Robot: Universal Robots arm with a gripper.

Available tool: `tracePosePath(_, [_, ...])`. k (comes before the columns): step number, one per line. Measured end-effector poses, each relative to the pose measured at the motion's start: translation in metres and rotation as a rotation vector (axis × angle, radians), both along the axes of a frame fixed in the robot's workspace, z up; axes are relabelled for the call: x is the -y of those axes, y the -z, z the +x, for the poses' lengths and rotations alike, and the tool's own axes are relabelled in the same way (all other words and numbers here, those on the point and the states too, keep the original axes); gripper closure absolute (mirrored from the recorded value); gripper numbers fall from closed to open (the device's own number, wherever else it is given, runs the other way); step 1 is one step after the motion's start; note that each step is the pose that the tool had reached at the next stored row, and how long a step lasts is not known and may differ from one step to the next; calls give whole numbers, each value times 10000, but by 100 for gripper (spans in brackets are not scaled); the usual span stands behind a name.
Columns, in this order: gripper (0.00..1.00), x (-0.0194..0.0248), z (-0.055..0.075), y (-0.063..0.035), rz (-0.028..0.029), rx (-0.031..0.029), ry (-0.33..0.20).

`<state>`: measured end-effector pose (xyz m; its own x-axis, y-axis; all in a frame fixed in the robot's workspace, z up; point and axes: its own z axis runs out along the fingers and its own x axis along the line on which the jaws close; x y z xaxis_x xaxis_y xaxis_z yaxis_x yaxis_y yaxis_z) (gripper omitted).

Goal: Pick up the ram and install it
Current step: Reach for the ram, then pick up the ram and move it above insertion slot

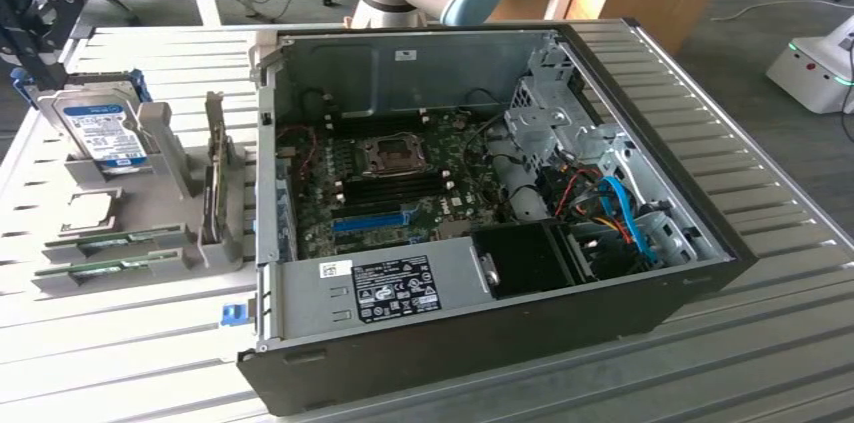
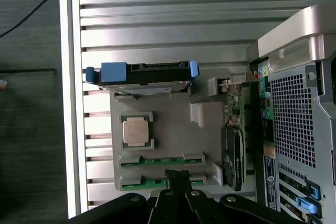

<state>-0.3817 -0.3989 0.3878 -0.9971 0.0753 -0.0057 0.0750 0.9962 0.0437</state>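
Pincer (image 2: 177,174), closed, above the ram (image 2: 149,184), apparently well clear.

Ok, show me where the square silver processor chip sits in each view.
Exterior view: the square silver processor chip lies at the exterior view's left, in the grey plastic tray.
Wrist view: it sits in that tray's square pocket.
Shared landmark: the blue-framed hard drive beside it.

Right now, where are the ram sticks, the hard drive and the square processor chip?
ram sticks (image 2: 160,160), wrist view, on the green edge of one of the two sticks.
hard drive (image 1: 104,133), exterior view, on its white-and-blue label.
processor chip (image 2: 135,131), wrist view, on the middle of its metal lid.
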Motion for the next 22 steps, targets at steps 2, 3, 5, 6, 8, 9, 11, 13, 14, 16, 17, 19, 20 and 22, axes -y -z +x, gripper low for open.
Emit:
tracePosePath(2, [89, 6, -2, 1, 1, 1, 2])
tracePosePath(3, [89, 11, -1, 0, 0, 1, 0])
tracePosePath(5, [89, 21, 0, 0, 0, 1, 0])
tracePosePath(6, [89, 27, 0, 0, 0, 0, 0])
tracePosePath(8, [89, 39, 0, 0, 0, 1, 0])
tracePosePath(9, [89, 44, 0, 0, 0, 1, 0])
tracePosePath(11, [89, 44, 0, 0, 0, 1, 2])
tracePosePath(13, [89, 45, 0, 0, 0, 1, 0])
tracePosePath(14, [89, 45, 0, 0, 0, 1, 0])
tracePosePath(16, [89, 44, 0, 0, 0, 1, 0])
tracePosePath(17, [89, 44, 0, 0, 1, 1, 0])
tracePosePath(19, [89, 45, 0, 0, 0, 1, 0])
tracePosePath(20, [89, 44, 0, 0, 0, 1, 0])
tracePosePath(22, [89, 44, 0, 0, 0, 2, -13])
